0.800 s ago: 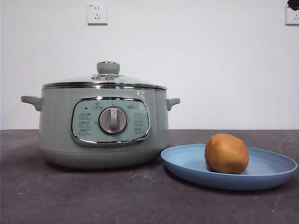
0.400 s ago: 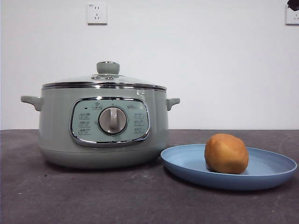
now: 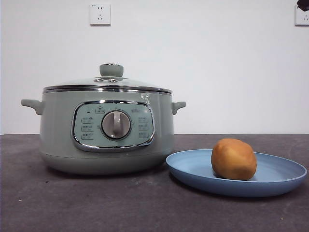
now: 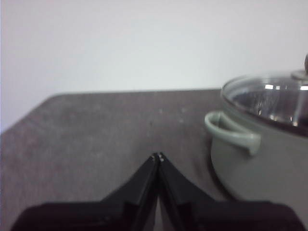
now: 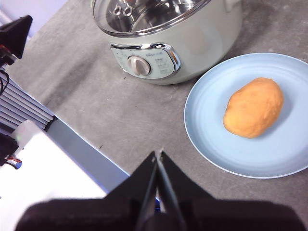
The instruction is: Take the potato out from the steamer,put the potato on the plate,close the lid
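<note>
The golden-brown potato (image 3: 233, 159) (image 5: 253, 107) lies on the light blue plate (image 3: 193, 170) (image 5: 207, 120), right of the sage-green steamer (image 3: 106, 130) (image 5: 202, 43). The glass lid (image 3: 108, 83) (image 4: 269, 96) (image 5: 144, 14) sits closed on the steamer, knob up. My left gripper (image 4: 158, 156) is shut and empty, hovering over the table beside the steamer's side handle (image 4: 231, 132). High above the table's front edge, my right gripper (image 5: 158, 154) is shut and empty, clear of plate and steamer.
A dark grey tabletop (image 3: 96, 203) carries everything, backed by a white wall with two sockets (image 3: 100, 14). The table's front edge and equipment below it (image 5: 29, 144) show in the right wrist view. A black arm tip (image 3: 303, 5) sits at the front view's top right corner.
</note>
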You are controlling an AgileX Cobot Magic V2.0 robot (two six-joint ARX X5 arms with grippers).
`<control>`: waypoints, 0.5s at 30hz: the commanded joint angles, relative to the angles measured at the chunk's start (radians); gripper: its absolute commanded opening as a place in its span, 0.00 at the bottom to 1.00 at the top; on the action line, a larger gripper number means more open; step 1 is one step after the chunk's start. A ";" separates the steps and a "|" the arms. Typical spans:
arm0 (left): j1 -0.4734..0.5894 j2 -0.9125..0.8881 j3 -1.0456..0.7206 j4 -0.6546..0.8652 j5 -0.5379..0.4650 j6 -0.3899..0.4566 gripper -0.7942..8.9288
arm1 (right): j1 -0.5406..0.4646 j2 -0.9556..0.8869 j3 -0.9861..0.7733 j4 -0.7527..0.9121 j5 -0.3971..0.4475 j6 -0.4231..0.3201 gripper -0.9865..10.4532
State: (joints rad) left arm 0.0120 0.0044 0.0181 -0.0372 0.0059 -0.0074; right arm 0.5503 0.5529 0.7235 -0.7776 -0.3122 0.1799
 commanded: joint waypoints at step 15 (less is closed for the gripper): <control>0.003 -0.003 -0.015 -0.150 -0.004 -0.026 0.08 | 0.000 -0.002 0.005 0.005 0.003 0.003 0.09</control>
State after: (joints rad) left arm 0.0120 0.0044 0.0181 -0.1856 0.0051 -0.0273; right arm 0.5503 0.5529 0.7235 -0.7776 -0.3111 0.1799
